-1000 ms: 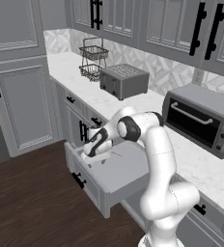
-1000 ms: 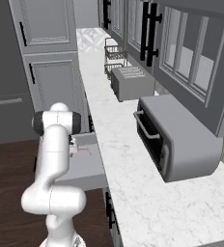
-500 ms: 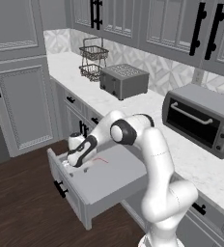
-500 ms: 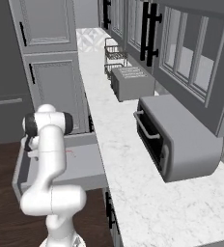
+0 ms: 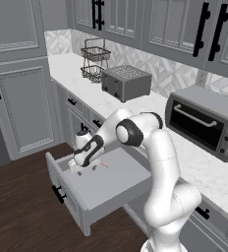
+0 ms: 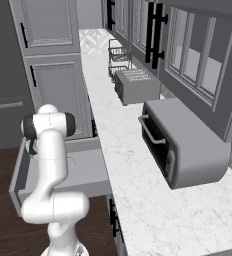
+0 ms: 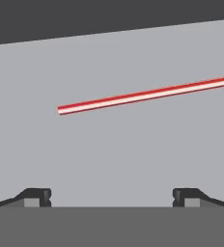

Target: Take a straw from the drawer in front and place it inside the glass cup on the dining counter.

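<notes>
A: Where's the pincer (image 5: 80, 169), and how do its fingers stand?

B: It hangs over the left part of the drawer (image 5: 117, 183), pointing down at the floor of it. In the hand view the two dark fingertips (image 7: 38, 197) sit wide apart with nothing between them.

A: And the straw (image 7: 147, 95)?

B: It lies flat on the grey floor of the drawer, ahead of the fingertips and apart from them. In the hand view it runs from mid-frame out past the right edge, tilted slightly. From the left base view it is a tiny red mark (image 5: 104, 165) just right of the gripper; from the right base view it shows as a small red stroke (image 6: 72, 159) beside the arm.

A: The drawer itself?

B: Pulled well out from the cabinet, its panelled front carrying a short black handle (image 5: 58, 194).

A: What stands beyond it?

B: On the marble worktop (image 5: 135, 106) there is a toaster (image 5: 126, 82), then a wire basket stand (image 5: 95, 66) further left towards the corner. A toaster oven (image 5: 206, 121) sits to the right, under the grey wall cabinets (image 5: 175, 24).
</notes>
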{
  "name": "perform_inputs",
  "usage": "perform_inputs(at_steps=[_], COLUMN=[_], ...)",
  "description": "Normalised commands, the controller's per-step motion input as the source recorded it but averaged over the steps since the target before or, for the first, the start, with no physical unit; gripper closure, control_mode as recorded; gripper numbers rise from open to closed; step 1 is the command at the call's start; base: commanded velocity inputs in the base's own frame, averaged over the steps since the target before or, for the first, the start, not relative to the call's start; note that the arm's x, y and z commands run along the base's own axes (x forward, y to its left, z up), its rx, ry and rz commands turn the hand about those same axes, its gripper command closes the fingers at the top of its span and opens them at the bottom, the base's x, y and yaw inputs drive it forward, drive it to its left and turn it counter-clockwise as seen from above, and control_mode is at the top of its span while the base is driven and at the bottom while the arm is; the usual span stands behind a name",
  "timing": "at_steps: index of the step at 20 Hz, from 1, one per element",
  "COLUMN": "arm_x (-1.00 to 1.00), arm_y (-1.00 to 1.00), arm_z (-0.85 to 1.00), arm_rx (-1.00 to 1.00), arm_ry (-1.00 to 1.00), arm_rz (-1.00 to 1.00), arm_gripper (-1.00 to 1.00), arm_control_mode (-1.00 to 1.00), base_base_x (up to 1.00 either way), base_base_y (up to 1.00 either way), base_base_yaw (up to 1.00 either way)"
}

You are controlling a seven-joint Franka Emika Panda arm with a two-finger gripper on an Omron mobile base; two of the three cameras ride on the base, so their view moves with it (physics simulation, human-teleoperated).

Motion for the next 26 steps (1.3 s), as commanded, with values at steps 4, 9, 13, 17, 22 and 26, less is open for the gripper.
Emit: perform_inputs(at_steps=[4,9,13,17,22,26], arm_x=[0.45,0.53,0.39,0.36,0.08,0.0], arm_y=[-0.54,-0.36,-0.14,-0.13,-0.16,-0.2], arm_z=[0.0,0.0,-0.01,-0.12,-0.07,-0.11], arm_rx=[0.0,0.0,0.0,0.0,0.0,0.0], arm_ry=[-0.08,-0.04,-0.01,0.0,0.03,0.06], arm_rz=[0.03,0.03,0.03,0.05,0.06,0.06], arm_gripper=[-1.0,-1.0,-1.0,-1.0,-1.0,-1.0], arm_control_mode=[-1.0,-1.0,-1.0,-1.0,-1.0,-1.0], base_base_x=[0.0,0.0,0.0,0.0,0.0,0.0], base_base_y=[0.0,0.0,0.0,0.0,0.0,0.0], base_base_yaw=[0.0,0.0,0.0,0.0,0.0,0.0])
